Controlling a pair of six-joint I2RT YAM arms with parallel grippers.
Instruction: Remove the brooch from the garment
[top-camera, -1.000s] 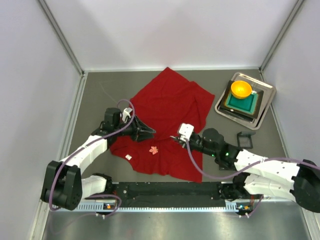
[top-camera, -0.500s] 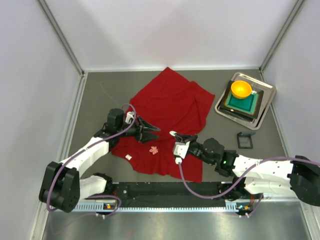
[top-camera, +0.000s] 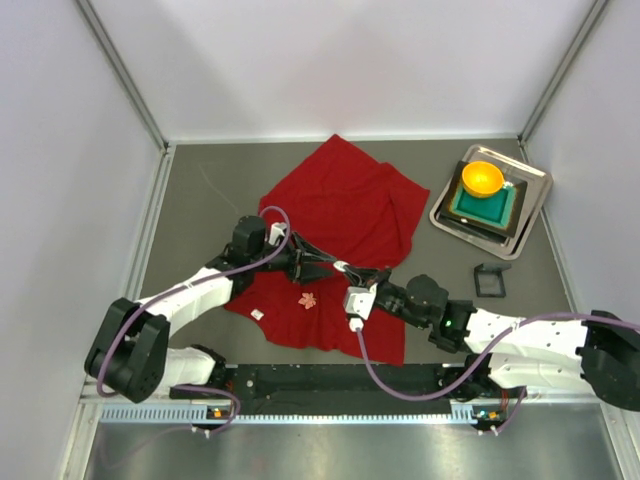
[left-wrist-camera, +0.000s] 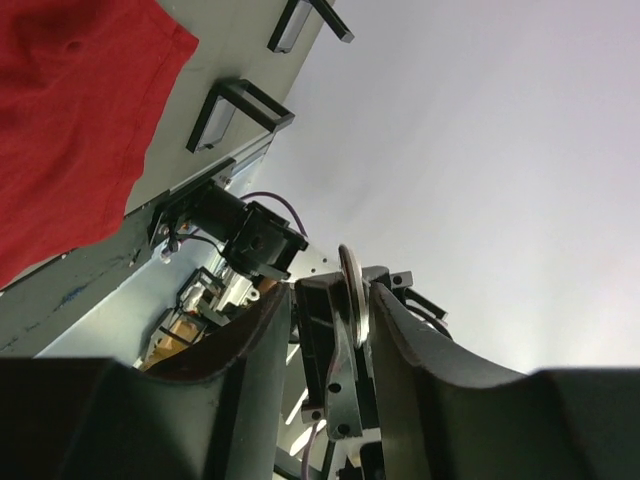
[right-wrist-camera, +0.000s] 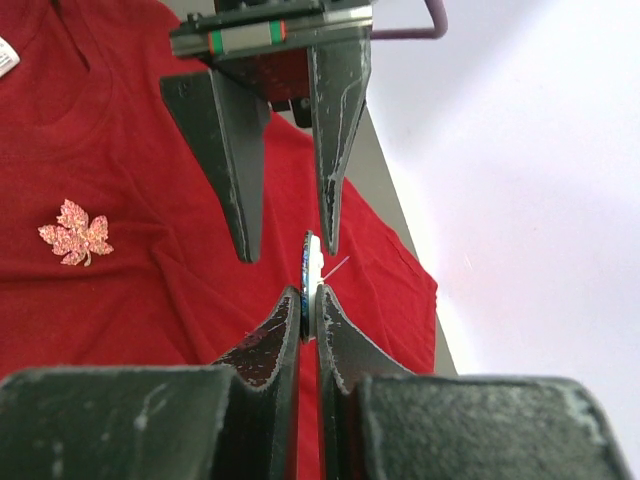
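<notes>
The red garment (top-camera: 340, 210) lies spread on the table. The pale pink leaf-shaped brooch (top-camera: 308, 299) lies on its front, apart from both grippers; it also shows in the right wrist view (right-wrist-camera: 75, 232). My right gripper (right-wrist-camera: 308, 295) is shut on a thin round disc (right-wrist-camera: 310, 262), seen edge-on, held above the garment (right-wrist-camera: 150, 300). My left gripper (right-wrist-camera: 288, 250) is open, its fingers (right-wrist-camera: 225, 150) on either side of the disc's top. In the left wrist view the disc (left-wrist-camera: 352, 290) sits between the open left gripper (left-wrist-camera: 330, 300) fingers. From above, the grippers meet (top-camera: 338, 268).
A small white tag (top-camera: 257, 314) sits on the garment's near left part. A metal tray (top-camera: 535, 185) at the back right holds a green block (top-camera: 487, 205) and an orange bowl (top-camera: 482, 178). A small black frame (top-camera: 490, 280) lies right of the garment.
My left gripper has moved right, over the garment, and now straddles the disc in my right gripper. The right gripper turned and shifted slightly left early on. The brooch has not moved.
</notes>
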